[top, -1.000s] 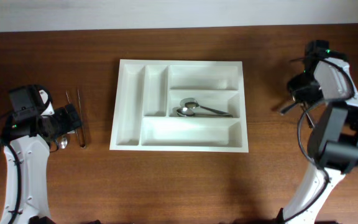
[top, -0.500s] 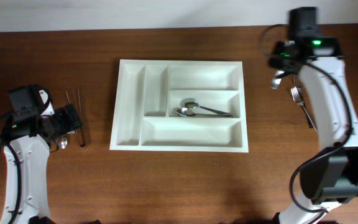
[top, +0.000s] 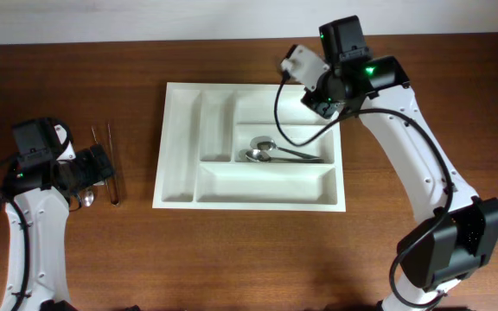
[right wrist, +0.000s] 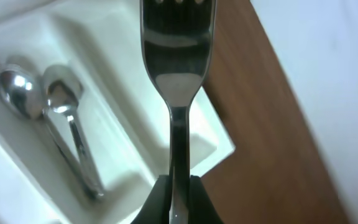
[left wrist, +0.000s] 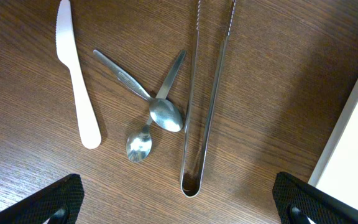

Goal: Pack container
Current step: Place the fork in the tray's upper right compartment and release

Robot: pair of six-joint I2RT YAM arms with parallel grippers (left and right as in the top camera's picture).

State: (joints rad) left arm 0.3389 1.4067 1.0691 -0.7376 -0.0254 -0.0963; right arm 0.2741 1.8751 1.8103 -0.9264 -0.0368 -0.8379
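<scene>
Right gripper (right wrist: 178, 190) clamped on fork (right wrist: 176, 81); lower it flat into tray's (top: 249, 86) seemingly empty top slot. Left gripper (left wrist: 179, 200) jaws apart.

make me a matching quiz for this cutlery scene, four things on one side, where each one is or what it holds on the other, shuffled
Things:
1 fork
2 white knife
3 tongs
4 container

States:
a on the table, right beside the container
b clamped in the right gripper jaws
c holds two spoons in its middle slot
d on the table, beyond the crossed spoons

Pairs: 1-b, 2-d, 3-a, 4-c
</scene>
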